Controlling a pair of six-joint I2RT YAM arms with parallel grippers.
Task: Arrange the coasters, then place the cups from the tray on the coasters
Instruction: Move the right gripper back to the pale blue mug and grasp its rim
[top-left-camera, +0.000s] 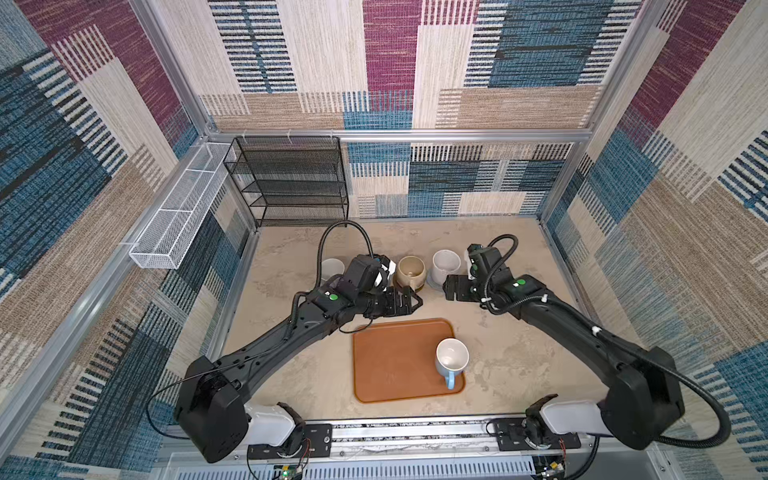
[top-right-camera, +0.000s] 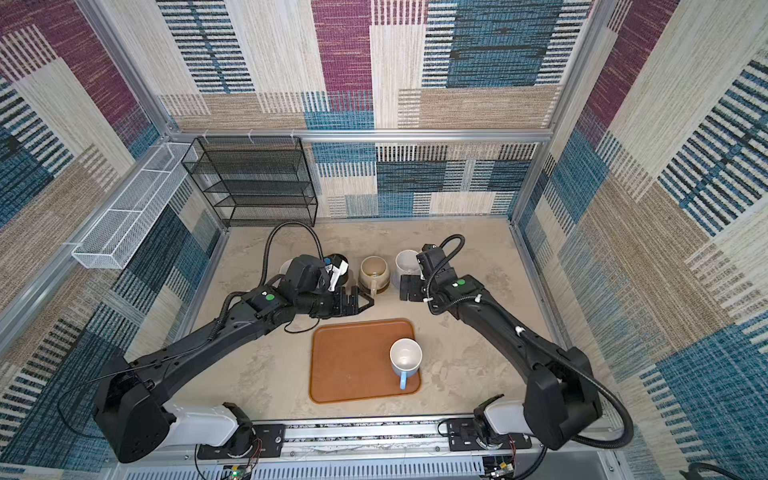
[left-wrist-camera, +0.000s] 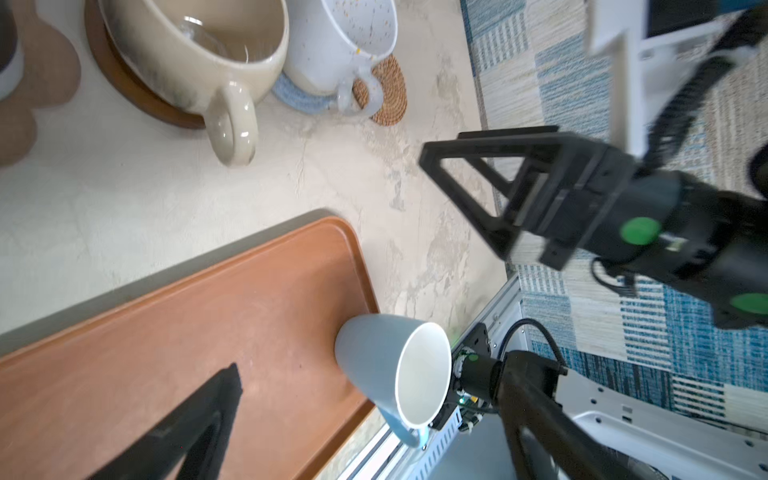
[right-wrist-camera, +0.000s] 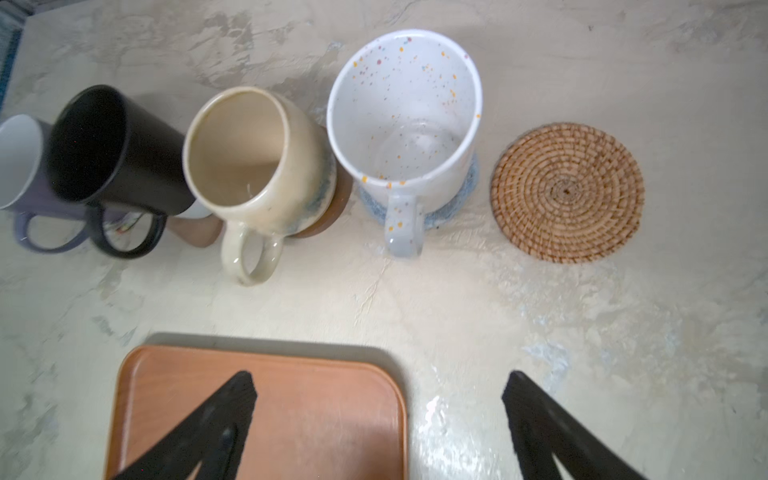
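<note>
The orange-brown tray (top-left-camera: 390, 365) holds one light blue cup (top-left-camera: 451, 358) at its right side, handle toward the front. In the right wrist view a row runs behind it: lavender cup (right-wrist-camera: 20, 166), black cup (right-wrist-camera: 108, 153) on the cork coaster (right-wrist-camera: 199, 235), beige cup (right-wrist-camera: 249, 153) on the dark wooden coaster (right-wrist-camera: 337, 210), speckled cup (right-wrist-camera: 407, 112) on the light blue coaster (right-wrist-camera: 455, 212), and a bare rattan coaster (right-wrist-camera: 567, 192). My right gripper (right-wrist-camera: 380, 382) hangs open over the tray's far corner. My left gripper (top-left-camera: 413, 301) is open and empty above the tray's far edge.
A black mesh shelf rack (top-left-camera: 291, 183) stands at the back left. A white wire basket (top-left-camera: 178, 216) hangs on the left wall. Metal frame posts and patterned walls close in the table. The arms' base rail (top-left-camera: 415, 432) runs along the front.
</note>
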